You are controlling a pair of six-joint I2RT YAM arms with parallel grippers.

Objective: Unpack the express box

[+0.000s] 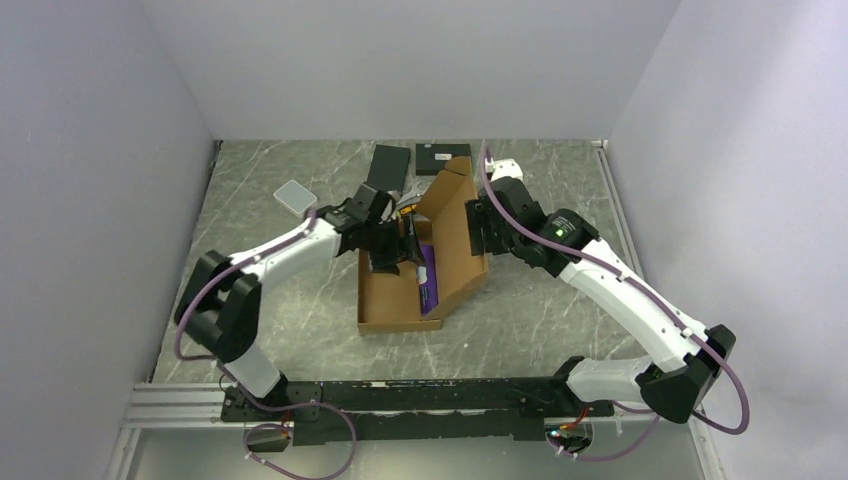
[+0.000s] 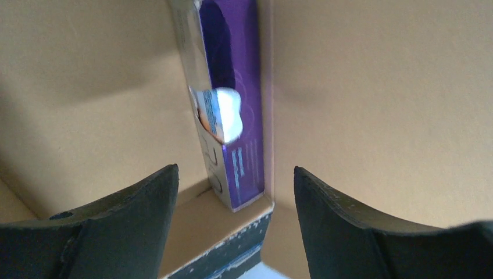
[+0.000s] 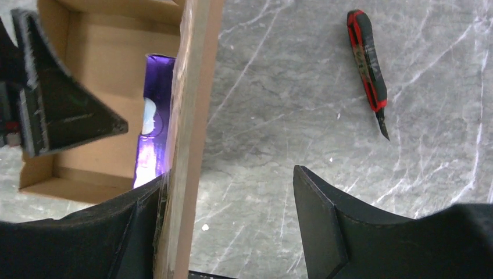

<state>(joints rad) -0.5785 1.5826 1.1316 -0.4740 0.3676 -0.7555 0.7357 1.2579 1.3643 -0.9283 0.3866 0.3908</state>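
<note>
The express box (image 1: pixel 392 300) lies open in the middle of the table, its lid (image 1: pixel 455 210) standing up on the right side. A purple carton (image 1: pixel 428 278) lies inside along the right wall. My left gripper (image 1: pixel 387 252) is open inside the box; in the left wrist view the gripper (image 2: pixel 232 174) has the purple carton (image 2: pixel 229 104) just ahead between its fingers, not touching. My right gripper (image 1: pixel 478 228) is open at the lid; in the right wrist view the gripper (image 3: pixel 228 177) has the lid's edge (image 3: pixel 192 104) resting against its left finger (image 3: pixel 134 226).
Two flat black boxes (image 1: pixel 388 167) (image 1: pixel 443 157) lie at the back of the table, and a small pale grey box (image 1: pixel 295 196) at the back left. A red and black utility knife (image 3: pixel 367 64) lies on the marble table behind the lid. Walls close in on three sides.
</note>
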